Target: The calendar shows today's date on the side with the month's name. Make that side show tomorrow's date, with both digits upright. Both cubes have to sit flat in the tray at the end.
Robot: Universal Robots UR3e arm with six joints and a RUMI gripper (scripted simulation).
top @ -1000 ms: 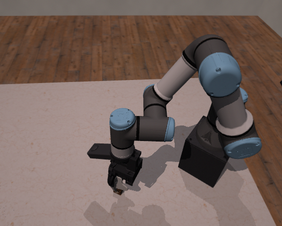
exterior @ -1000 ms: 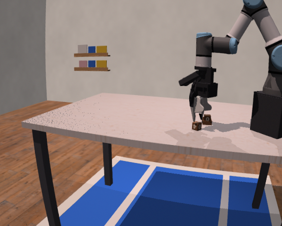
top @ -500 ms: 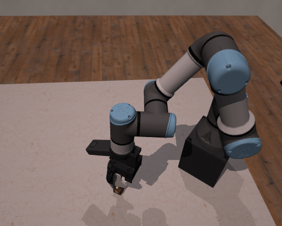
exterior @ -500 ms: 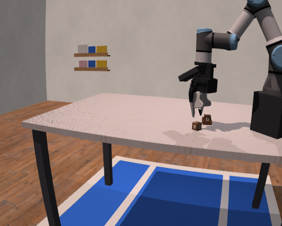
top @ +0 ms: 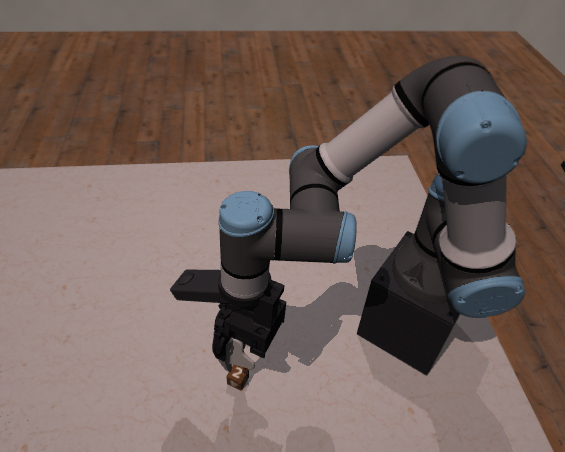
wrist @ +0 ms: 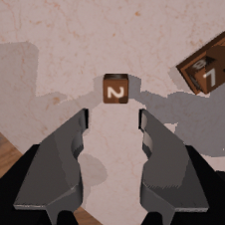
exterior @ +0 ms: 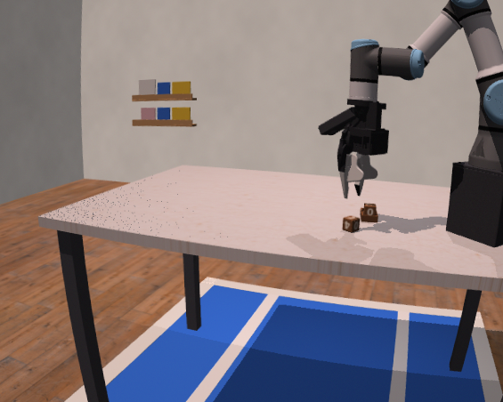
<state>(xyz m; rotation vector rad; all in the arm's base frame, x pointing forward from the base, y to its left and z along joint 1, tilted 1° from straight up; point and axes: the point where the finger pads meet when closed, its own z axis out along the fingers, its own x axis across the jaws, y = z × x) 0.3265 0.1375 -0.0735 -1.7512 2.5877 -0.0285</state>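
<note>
A brown cube (top: 237,377) (exterior: 351,223) (wrist: 115,90) sits on the table outside the tray, with a 2 on its upper face. The 2 looks turned sideways in the wrist view. My gripper (exterior: 352,195) (wrist: 113,110) is partly open and empty, above the loose cube. The brown tray (exterior: 369,219) (wrist: 187,79) stands beside that cube, cut off at the wrist view's right edge. A second cube (exterior: 369,210) (wrist: 210,78) is in the tray, showing a 0 in the exterior view and a 7 and an 8 in the wrist view. The month's name cannot be read. My gripper hides the tray in the top view.
The arm's black base block (top: 406,320) (exterior: 477,205) stands on the table (top: 106,300) (exterior: 232,209), to the right of the tray and cubes. Arm shadows fall around the cubes. Two wall shelves (exterior: 161,98) hang far behind the table.
</note>
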